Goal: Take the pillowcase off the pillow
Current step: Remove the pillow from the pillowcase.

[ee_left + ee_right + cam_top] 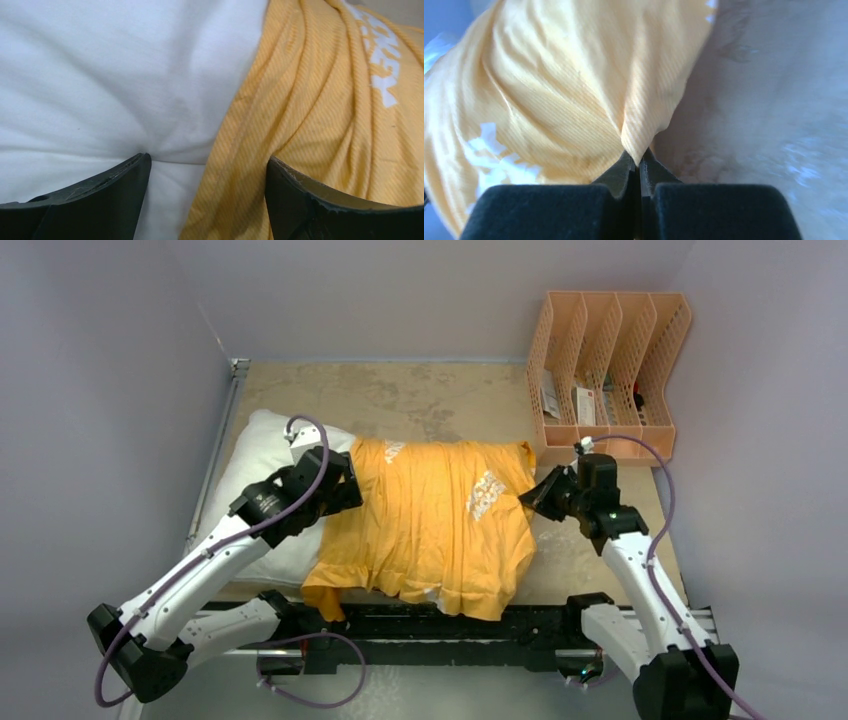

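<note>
The orange-yellow pillowcase [430,525] with small white lettering covers the right part of the white pillow [255,465], whose left end sticks out bare. My left gripper [345,485] stands open, pressing down where the pillowcase's edge [235,165] meets the bare pillow [110,80]; one finger [100,200] rests on the pillow, the other on the fabric. My right gripper [530,497] is shut on a pinched fold of the pillowcase [640,145] at its right edge, well above the table.
A peach desk organiser [605,370] with a few items in it stands at the back right, close behind the right arm. The tan table [400,400] is walled on the left, back and right. A black rail [440,625] runs along the near edge.
</note>
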{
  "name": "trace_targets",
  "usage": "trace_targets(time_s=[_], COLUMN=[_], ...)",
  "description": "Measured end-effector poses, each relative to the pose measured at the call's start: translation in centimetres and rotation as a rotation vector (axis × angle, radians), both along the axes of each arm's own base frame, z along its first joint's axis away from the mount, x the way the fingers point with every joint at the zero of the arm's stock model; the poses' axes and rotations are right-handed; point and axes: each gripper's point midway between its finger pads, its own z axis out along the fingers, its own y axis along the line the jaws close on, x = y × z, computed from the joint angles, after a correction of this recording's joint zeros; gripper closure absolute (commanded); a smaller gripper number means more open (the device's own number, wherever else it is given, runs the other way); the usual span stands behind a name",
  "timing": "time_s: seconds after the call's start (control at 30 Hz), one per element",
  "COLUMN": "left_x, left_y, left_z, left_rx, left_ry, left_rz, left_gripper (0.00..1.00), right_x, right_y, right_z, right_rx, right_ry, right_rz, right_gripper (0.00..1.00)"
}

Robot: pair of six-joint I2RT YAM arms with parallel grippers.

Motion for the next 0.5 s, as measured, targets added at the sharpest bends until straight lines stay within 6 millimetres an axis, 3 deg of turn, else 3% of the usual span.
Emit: trace_targets(time_s=[0.2, 0.5], left_x=[0.3, 1.0], left_y=[2.8, 1.9], left_z=[-0.1, -1.2], left_rx=[0.122, 0.110], left_ry=[-0.005, 0.009], left_rz=[0.116, 0.122], left_gripper=[0.13, 0.13], right_x=[-0.5, -2.1], right_y=[-4.4, -8.1], right_z=[1.5, 2.6], right_rx=[-0.249, -0.446], right_ry=[0.044, 0.090], right_rz=[-0.101, -0.167], right_gripper=[1.00, 1.00])
